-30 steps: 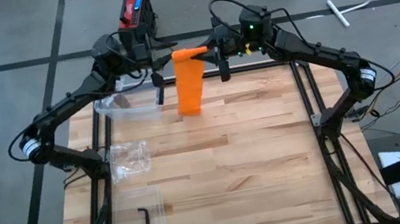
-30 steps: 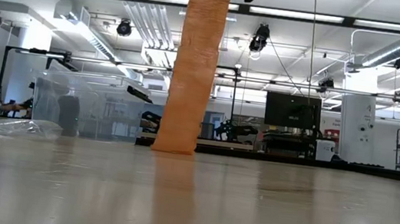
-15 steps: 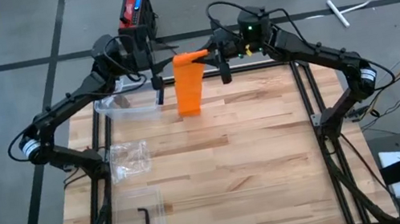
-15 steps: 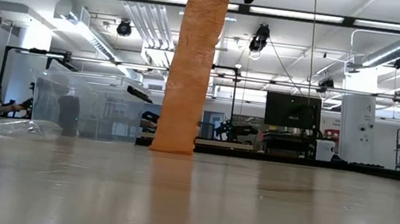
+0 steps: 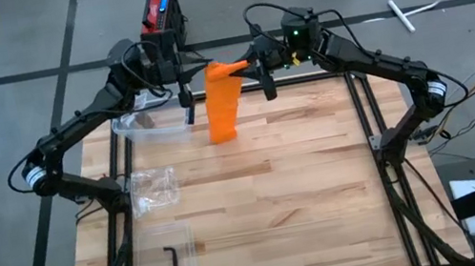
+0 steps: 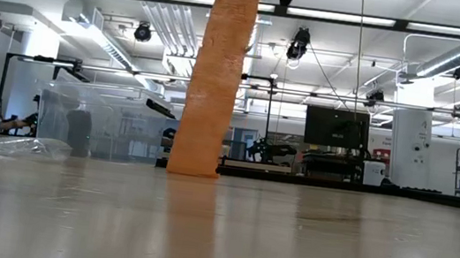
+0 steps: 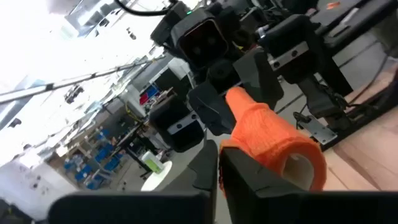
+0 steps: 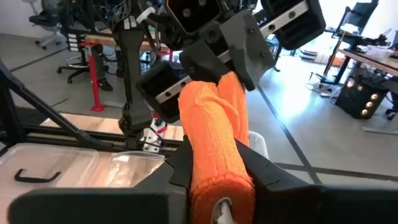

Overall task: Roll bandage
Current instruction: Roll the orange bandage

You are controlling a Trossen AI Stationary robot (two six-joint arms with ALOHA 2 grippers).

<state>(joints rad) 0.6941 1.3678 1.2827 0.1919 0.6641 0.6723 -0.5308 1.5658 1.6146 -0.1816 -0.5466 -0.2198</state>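
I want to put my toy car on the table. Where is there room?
The wood between the hanging orange bandage and the right frame rail is bare, down to the near edge. The left side is crowded: a clear bin, a crinkled plastic bag and a clear lid.

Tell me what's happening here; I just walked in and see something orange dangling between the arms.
Both arms are raised over the far edge of the table, rolling an orange bandage. The right tool is shut on the rolled end, and the left tool is shut at the other end of the roll. The unrolled strip hangs down to the tabletop, slightly tilted. A clear container, a plastic bag and a lid lie on the table's left side.
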